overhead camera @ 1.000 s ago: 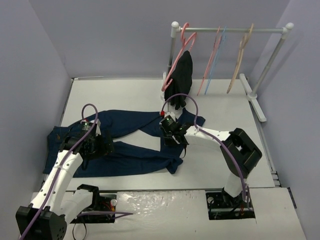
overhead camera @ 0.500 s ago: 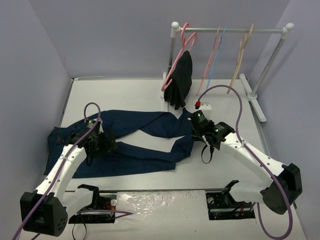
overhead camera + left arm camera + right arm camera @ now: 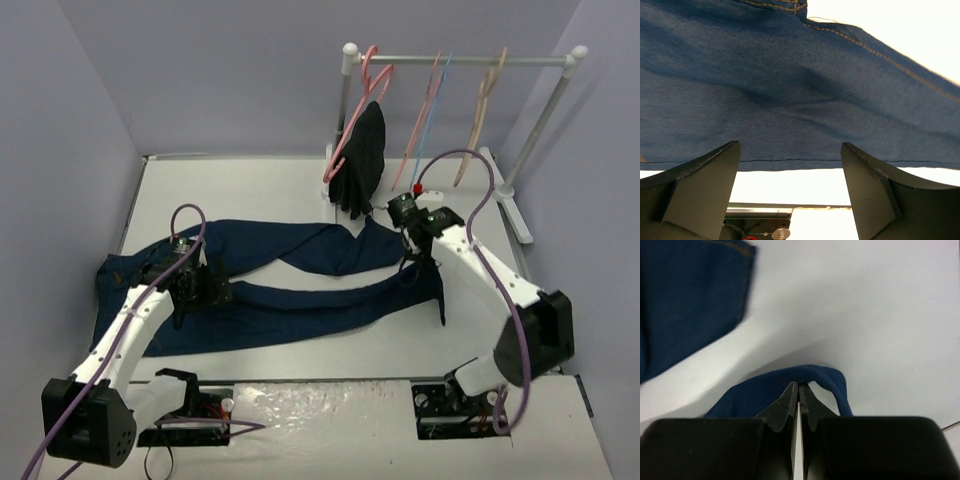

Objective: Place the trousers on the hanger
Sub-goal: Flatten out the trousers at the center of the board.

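**Trouser leg clamped while hanger hangs on rail**

The right fingers (image 3: 787, 401) are seen pressed together on a fold of the trousers (image 3: 290, 300). The dark denim is held up off the worktop (image 3: 250, 190) just right of centre, with the leg end draped below the wrist. The left fingers (image 3: 700, 180) are held wide apart close over the cloth at the 9 o'clock side, with nothing gripped. The trousers are spread across the worktop from 9 o'clock towards 3 o'clock. The light-blue hanger (image 3: 430, 120) is hung on the rail (image 3: 470, 60) at 1 o'clock. A black garment (image 3: 365, 160) is hung at 12 o'clock.
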Available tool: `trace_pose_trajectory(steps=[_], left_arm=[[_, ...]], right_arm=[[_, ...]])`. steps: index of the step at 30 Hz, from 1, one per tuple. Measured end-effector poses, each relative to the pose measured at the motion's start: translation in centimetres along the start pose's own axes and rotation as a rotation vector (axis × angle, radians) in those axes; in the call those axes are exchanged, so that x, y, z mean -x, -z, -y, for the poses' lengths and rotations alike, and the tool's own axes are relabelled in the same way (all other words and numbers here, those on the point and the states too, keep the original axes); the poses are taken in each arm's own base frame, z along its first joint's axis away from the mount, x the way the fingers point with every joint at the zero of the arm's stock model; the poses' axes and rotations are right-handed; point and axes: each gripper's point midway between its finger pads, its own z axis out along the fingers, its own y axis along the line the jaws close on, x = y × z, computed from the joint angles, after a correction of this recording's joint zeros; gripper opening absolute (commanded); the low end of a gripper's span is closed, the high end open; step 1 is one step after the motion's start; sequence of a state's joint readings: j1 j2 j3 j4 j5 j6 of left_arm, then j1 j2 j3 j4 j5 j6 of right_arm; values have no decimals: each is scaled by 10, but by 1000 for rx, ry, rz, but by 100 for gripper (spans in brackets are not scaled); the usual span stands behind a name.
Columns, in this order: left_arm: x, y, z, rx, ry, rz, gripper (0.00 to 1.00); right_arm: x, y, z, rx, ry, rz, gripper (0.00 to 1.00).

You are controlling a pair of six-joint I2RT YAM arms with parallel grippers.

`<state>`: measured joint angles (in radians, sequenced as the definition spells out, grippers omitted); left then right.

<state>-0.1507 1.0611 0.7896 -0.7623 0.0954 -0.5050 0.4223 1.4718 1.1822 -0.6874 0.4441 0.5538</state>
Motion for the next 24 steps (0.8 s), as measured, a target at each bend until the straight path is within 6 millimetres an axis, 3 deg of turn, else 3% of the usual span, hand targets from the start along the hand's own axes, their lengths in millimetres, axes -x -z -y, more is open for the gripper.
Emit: trace_pose_trajectory(steps=[5, 7, 9, 12, 15, 19, 21, 24], left_arm=[[7, 2, -1, 0, 3, 17, 78], [8, 2, -2, 0, 2, 16, 78], [8, 0, -1, -2, 0, 10, 78], [7, -2, 0, -8, -2, -2, 78], [7, -6, 3, -19, -2, -13, 78], [8, -9, 6, -33, -2, -18, 78], [9, -10, 9, -44, -2, -20, 78], [11, -11, 14, -67, -4, -17, 78]], right_arm=[[-1, -74, 40, -120, -48, -150, 56], [-1, -89, 51, -144, -63, -184, 60], [4, -91, 54, -135, -69, -186, 61], [20, -80, 39, -74, -69, -127, 61], [32, -46, 3, 39, -42, -11, 61], [14, 2, -25, 180, -17, 94, 61], [6, 9, -23, 206, -29, 120, 61], [-12, 2, -20, 222, -35, 94, 61]])
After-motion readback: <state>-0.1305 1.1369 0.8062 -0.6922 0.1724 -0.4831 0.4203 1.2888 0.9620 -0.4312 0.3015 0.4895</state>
